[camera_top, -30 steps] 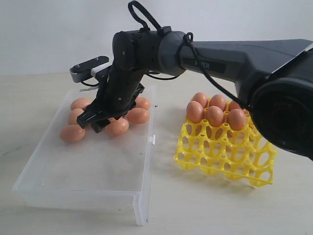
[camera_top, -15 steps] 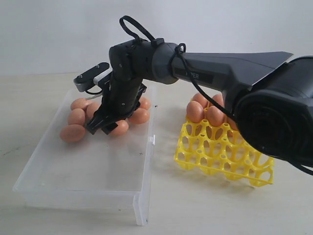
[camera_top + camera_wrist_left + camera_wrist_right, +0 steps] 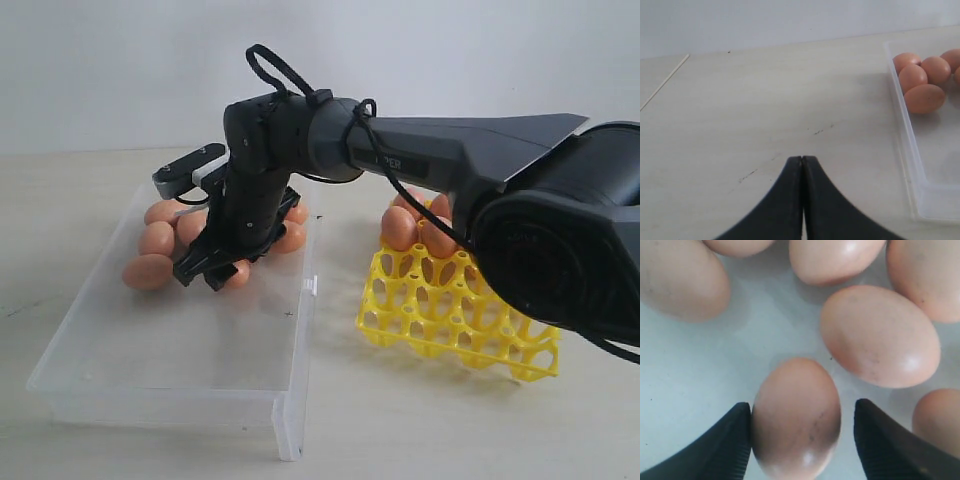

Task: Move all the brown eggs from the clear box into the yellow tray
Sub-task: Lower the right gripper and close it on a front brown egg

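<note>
One smooth, orange-brown oval egg (image 3: 796, 417) lies on its side on the floor of the shallow, transparent plastic clear box (image 3: 160, 405), between the two black fingers of the right gripper (image 3: 203, 278). Its long axis runs along the gap between the fingers, toward the wrist rather than across the jaws. Which end is the blunt one cannot be told. The jaws stand wide apart, wider than the egg. One finger (image 3: 727, 450) is at or just beside the shell and the other (image 3: 890, 445) stands clear of it, so the egg is straddled and not clamped.

The other brown eggs (image 3: 156, 238) in the box lie close around it, all on their sides and bunched at the box's far end. The nearest neighbour (image 3: 880, 335) lies aslant to the straddled egg, and the outermost one (image 3: 147, 271) lies with its long axis roughly across the box. The near half of the box floor is bare.

To the right of the box, apart from it, stands the bright yellow tray (image 3: 460, 320), an open plastic lattice of cups. Several eggs (image 3: 398, 228) sit in its far rows, partly hidden by the arm.

Both rest on a pale table (image 3: 400, 430). The left gripper (image 3: 802, 165) is over bare tabletop just outside the box wall, its fingers pressed together with nothing between them.
</note>
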Controlling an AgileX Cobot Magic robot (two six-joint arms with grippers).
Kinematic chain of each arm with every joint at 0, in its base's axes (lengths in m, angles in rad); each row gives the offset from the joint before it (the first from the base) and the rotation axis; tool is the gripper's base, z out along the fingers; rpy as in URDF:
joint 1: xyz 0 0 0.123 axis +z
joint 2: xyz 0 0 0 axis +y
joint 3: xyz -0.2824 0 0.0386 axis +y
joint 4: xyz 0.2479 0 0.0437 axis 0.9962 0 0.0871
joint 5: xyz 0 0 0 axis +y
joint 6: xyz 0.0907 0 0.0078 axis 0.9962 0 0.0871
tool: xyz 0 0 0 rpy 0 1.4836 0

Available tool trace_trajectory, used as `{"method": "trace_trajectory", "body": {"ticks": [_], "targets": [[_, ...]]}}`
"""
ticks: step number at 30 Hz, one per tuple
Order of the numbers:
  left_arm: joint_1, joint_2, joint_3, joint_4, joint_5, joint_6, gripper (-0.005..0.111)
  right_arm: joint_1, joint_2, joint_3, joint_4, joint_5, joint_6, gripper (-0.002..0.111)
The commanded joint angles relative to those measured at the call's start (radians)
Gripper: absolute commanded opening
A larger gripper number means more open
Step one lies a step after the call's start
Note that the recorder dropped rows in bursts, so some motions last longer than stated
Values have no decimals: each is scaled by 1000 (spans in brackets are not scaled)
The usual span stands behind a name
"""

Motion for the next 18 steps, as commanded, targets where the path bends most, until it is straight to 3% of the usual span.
{"method": "trace_trajectory", "body": {"ticks": [1,10,15,18], "targets": [[-6,-6,-4,-7,-6,-2,0,6,16,-3,3,-16,0,52],[-6,-6,-4,-7,-6,-2,0,13,33,-3,3,-52,0,35],[-6,-6,-4,-7,-6,-2,0,13,33,-3,1,-52,-7,1],[-6,-6,-4,-7,-6,-2,0,13,18,-3,2,-52,-11,0]]}}
